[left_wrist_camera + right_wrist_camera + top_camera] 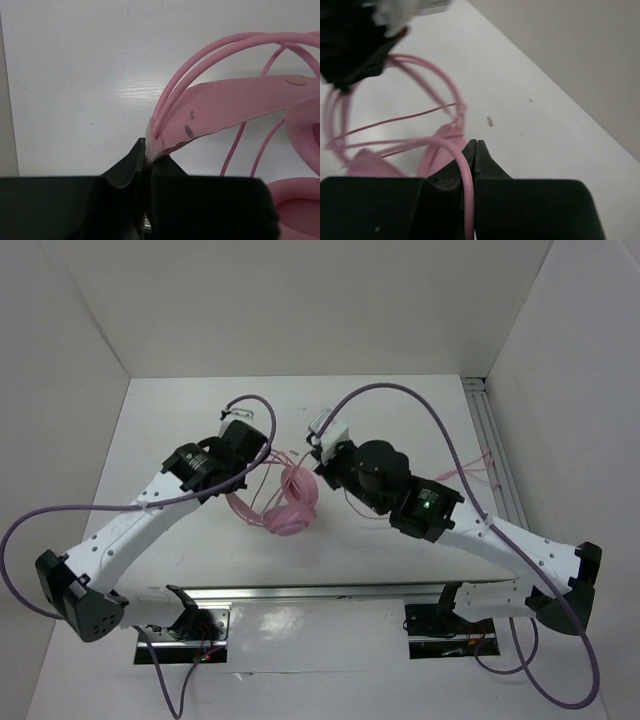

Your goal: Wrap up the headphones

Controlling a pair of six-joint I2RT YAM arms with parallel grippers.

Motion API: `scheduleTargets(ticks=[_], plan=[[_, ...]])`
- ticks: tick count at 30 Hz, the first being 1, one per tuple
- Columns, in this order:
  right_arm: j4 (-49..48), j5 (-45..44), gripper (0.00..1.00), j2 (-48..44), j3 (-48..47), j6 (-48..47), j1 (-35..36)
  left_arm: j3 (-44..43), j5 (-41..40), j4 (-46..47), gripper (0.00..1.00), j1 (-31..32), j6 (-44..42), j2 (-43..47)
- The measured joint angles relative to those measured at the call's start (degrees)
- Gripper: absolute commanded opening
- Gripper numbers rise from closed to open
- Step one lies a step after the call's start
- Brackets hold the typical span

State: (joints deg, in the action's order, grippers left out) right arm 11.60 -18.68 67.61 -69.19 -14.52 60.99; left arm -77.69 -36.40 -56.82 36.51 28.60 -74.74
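Pink headphones held up mid-frame above the white table, left gripper clenched on the headband end at lower centre, right gripper pinched tight around the thin cord

The right gripper: its 2 black fingers stand tip to tip, no gap visible, with the thin pink cord of the headphones running down between them. The headband wires arch above the white table, blurred. Upper left, the left gripper, dark and out of focus, meets those wires. A grey wall lies beyond the table edge
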Motion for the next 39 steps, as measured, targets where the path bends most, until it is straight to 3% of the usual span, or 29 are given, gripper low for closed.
scheduleTargets(ticks=[3, 10, 15, 17, 20, 24, 26, 28, 31, 39], plan=[[0.66, 0.92, 0.00, 0.15, -2.36, -2.05, -6.67, 1.29, 1.40, -0.22, 0.00, 3.58, -2.49, 4.74], [2.93, 11.58, 0.00, 4.07, -3.78, -2.19, -20.52, 1.46, 16.35, 4.50, 0.00, 5.29, -4.74, 16.87], [0.48, 22.10, 0.01, 5.07, -0.79, 0.98, -25.79, -6.73, 24.17, 2.75, 0.00, 4.98, -6.36, 16.50], [-1.57, 25.99, 0.08, 4.90, 1.25, 2.45, -26.58, -10.51, 25.97, 1.38, 0.00, 4.90, -7.21, 15.45], [-7.04, 32.96, 0.16, 4.15, 6.25, 6.21, -27.78, -17.66, 29.81, -1.99, 0.00, 4.94, -7.74, 13.57], [-18.21, 43.41, 0.18, 4.44, 13.70, 14.23, -28.87, -26.21, 34.91, -3.63, 0.00, 5.38, -6.86, 11.80], [-25.18, 47.10, 0.18, 5.57, 17.07, 18.56, -27.39, -28.98, 35.69, -3.54, 0.00, 5.42, -5.60, 11.41], [-31.67, 49.48, 0.10, 7.87, 19.54, 22.16, -25.20, -30.42, 35.58, -3.48, 0.00, 5.42, -4.17, 11.39], [-41.59, 52.68, 0.10, 12.79, 22.53, 27.34, -22.64, -31.21, 32.87, -3.87, 0.00, 5.42, -1.44, 11.39], [-58.18, 54.58, 0.19, 27.26, 25.29, 35.82, -20.22, -35.30, 22.75, -6.34, 0.00, 5.42, 7.58, 8.98]])
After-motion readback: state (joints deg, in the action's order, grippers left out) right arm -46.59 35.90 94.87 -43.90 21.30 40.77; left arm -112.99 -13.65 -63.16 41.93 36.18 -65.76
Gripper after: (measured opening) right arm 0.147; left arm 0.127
